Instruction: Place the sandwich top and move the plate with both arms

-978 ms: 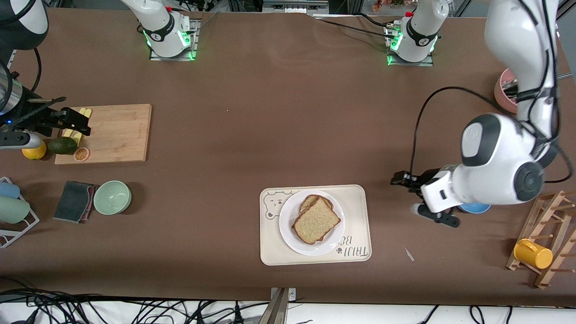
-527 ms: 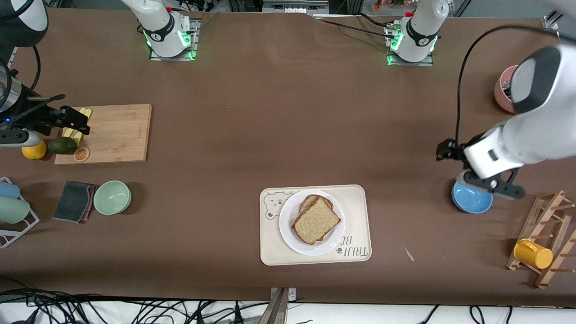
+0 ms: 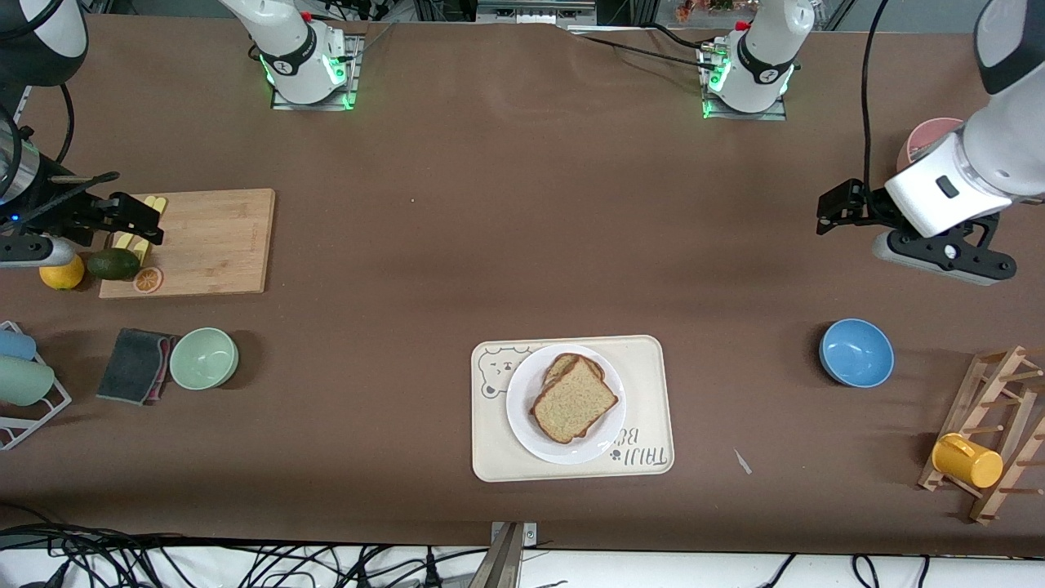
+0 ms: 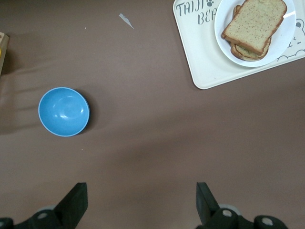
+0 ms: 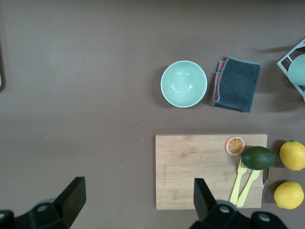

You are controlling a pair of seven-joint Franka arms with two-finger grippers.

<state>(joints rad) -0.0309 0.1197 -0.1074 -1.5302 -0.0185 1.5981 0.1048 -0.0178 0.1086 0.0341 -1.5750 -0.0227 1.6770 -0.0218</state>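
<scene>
Speckled tan bread, the sandwich top (image 3: 574,399), lay on a second slice on the white plate (image 3: 522,408), which sat on the cream tray (image 3: 645,359) at the middle of the worktop (image 3: 490,245), near its front-camera edge. Placement appeared done; the plate move was judged not yet begun.

Left hand (image 3: 834,212) hung over bare worktop toward the left arm's end, fingers (image 4: 76,200) spread wide, holding nothing. A blue bowl (image 3: 856,352) stood well apart from the tray at that end. Right hand (image 3: 135,220) hung over the edge of the cutting board (image 3: 212,241), fingers (image 5: 74,193) spread, empty.

Risks, as judged:
- The plate rim is low and smooth; a shallow pinch from either hand could slip.
- Uneven lifting by the two arms would tilt the plate, and the loose top slice, already askew on the lower one, could slide off.
- A finger reaching too far over the rim could press into the bread.
- Catching the tray lip could drag the tray along.
</scene>
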